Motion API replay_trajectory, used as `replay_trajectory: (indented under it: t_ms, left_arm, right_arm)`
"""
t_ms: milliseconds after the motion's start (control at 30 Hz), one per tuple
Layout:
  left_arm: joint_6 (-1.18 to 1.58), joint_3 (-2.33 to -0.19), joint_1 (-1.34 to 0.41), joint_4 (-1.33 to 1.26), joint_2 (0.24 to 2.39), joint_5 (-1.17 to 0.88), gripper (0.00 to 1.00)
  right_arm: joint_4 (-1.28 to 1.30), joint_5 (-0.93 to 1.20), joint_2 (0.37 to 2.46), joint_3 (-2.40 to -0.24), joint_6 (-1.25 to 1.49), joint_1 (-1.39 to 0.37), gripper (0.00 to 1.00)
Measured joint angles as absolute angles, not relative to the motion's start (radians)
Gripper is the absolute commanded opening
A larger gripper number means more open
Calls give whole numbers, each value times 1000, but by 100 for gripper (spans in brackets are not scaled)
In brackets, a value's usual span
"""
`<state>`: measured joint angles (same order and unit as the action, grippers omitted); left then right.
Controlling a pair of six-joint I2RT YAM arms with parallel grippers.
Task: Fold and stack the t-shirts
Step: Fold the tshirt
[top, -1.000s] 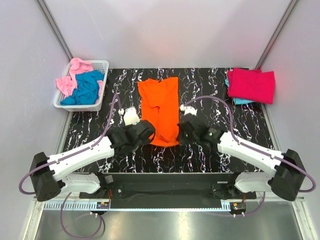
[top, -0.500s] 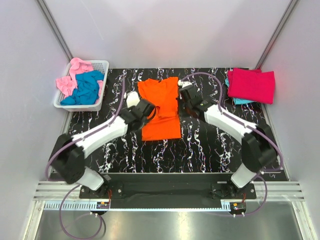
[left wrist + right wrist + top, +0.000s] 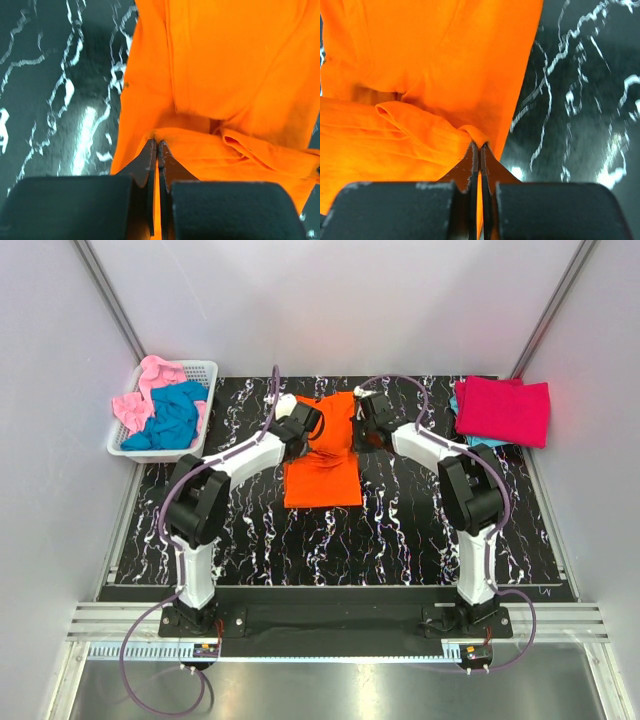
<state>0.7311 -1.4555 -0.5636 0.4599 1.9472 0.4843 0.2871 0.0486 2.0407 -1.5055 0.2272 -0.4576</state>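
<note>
- The white basket (image 3: 204, 367), far left, holds a crumpled light pink t-shirt (image 3: 140, 400) and a teal t-shirt (image 3: 175, 417).
- My left gripper (image 3: 156, 145) is pinched tight on a bunched edge of the orange t-shirt (image 3: 322, 478), which lies mid-way across the table (image 3: 420, 515).
- My right gripper (image 3: 480, 146) is clamped on that shirt's opposite edge.
- The crimson t-shirt (image 3: 503, 410) lies folded far right, atop a teal cloth (image 3: 482, 443).

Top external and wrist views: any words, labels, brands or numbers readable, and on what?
No readable text anywhere.
orange t-shirt: plain, no print or tag showing.
crimson-pink t-shirt, white lattice basket: no markings.
small boards by the arm bases: too small to read.
</note>
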Motion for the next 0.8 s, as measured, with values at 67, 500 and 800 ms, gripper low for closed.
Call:
replay_trajectory:
  t_ms: [67, 500, 800]
  left_arm:
    - [723, -1482, -548, 458, 1967, 485, 0]
    - [711, -1492, -496, 410, 2000, 532, 26]
    - [741, -1232, -491, 248, 1889, 709, 29]
  right_arm:
    - [283, 66, 2077, -1539, 227, -448, 0]
    - [283, 47, 2154, -1684, 232, -405, 55]
    - [281, 10, 2158, -1688, 252, -386, 52]
